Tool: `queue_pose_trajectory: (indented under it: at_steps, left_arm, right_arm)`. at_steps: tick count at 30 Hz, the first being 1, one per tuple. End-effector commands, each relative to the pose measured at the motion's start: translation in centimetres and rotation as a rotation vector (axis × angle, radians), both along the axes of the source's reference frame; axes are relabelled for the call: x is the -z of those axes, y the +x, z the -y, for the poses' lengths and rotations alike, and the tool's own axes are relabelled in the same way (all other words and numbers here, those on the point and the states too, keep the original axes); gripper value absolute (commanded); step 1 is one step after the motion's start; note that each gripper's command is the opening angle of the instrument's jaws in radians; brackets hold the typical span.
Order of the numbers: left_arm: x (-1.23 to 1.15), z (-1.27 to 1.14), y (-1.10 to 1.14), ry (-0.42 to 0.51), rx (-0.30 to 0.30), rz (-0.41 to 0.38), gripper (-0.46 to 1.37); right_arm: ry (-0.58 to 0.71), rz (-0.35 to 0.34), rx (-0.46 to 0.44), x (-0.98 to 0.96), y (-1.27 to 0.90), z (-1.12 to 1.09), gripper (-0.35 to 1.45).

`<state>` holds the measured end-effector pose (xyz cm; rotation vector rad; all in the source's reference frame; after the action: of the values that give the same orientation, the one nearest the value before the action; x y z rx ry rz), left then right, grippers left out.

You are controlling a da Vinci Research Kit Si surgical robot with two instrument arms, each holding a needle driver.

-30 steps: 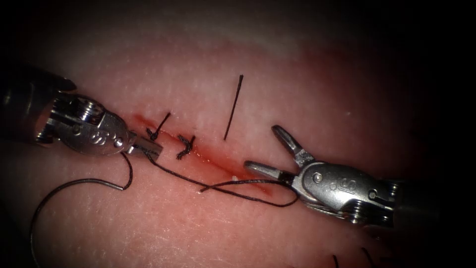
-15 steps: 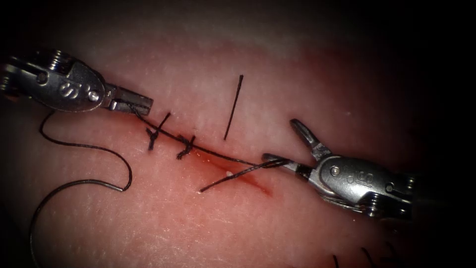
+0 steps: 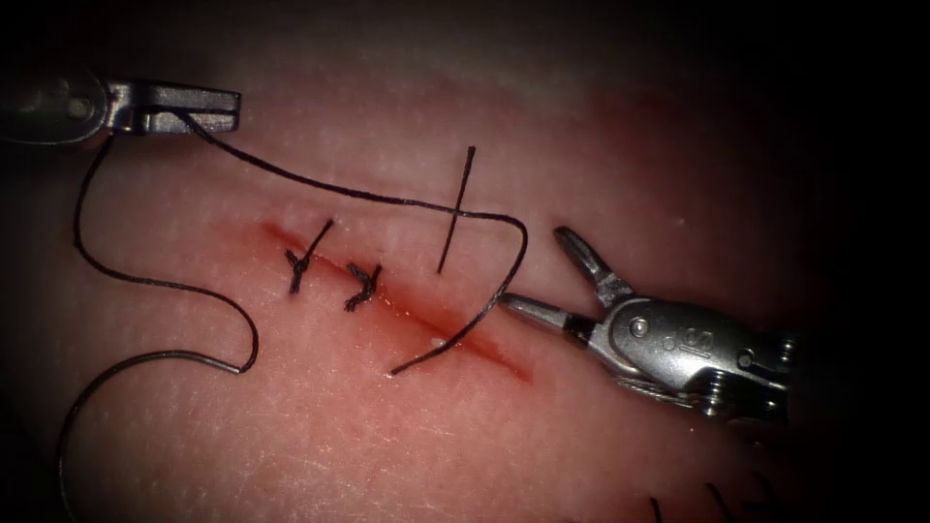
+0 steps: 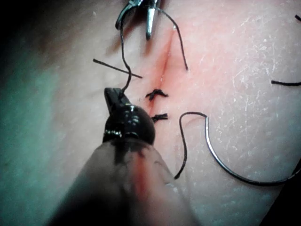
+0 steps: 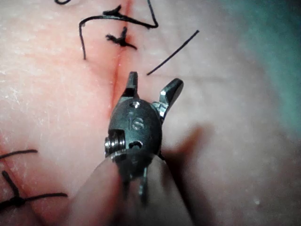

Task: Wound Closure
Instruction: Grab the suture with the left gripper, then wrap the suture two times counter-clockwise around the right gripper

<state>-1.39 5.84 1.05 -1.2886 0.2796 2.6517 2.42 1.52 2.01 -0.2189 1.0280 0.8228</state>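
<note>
Two end effectors work over the tissue [image 3: 601, 136]. The left end effector [image 3: 208, 108] is near the far left corner of the tissue, well apart from the cut [image 3: 407, 305], and it is clenched on the thread [image 3: 339, 191]. Under it, near the left edge of the tissue, one curved needle [image 3: 107, 387] lies flat on the surface, free of both tools and not in the tissue; its thread tail curls up to the left end effector. From those jaws the thread goes right in a slack arc, bends down and crosses the cut, and goes into the tissue on the near side of the cut. Two knotted stitches [image 3: 334, 271] sit on the left part of the cut; the right part is open with red fluid [image 3: 484, 349]. One loose cut end of thread [image 3: 455, 208] lies on the far side of the cut, and the arc passes over it. The right end effector [image 3: 542, 276] is at the right end of the cut, its jaws spread and holding nothing, the lower jaw tip just beside the thread.
</note>
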Motion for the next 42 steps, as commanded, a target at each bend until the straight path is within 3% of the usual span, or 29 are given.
queue_pose_trajectory:
  at_steps: [1,7,22,29,42]
  left_arm:
    - [0.04,0.01,0.01,-0.001,0.011,0.007,-0.35]
    - [0.12,0.0,0.01,0.004,0.036,0.019,-0.35]
    - [0.13,0.05,-0.09,0.006,0.041,0.029,-0.35]
    - [0.14,0.07,-0.17,0.005,0.04,0.041,-0.35]
    - [0.12,0.06,-0.25,0.006,0.038,0.053,-0.35]
  right_arm:
    - [0.001,-0.004,0.002,0.0,0.03,0.0,0.81]
    - [0.011,-0.02,0.012,-0.01,0.12,-0.01,0.75]
    - [0.045,-0.092,0.097,-0.09,0.45,-0.22,0.24]
    - [0.059,-0.16,0.163,-0.15,0.6,-0.34,-0.35]
    - [0.086,-0.201,0.22,-0.11,0.85,-0.37,-0.35]
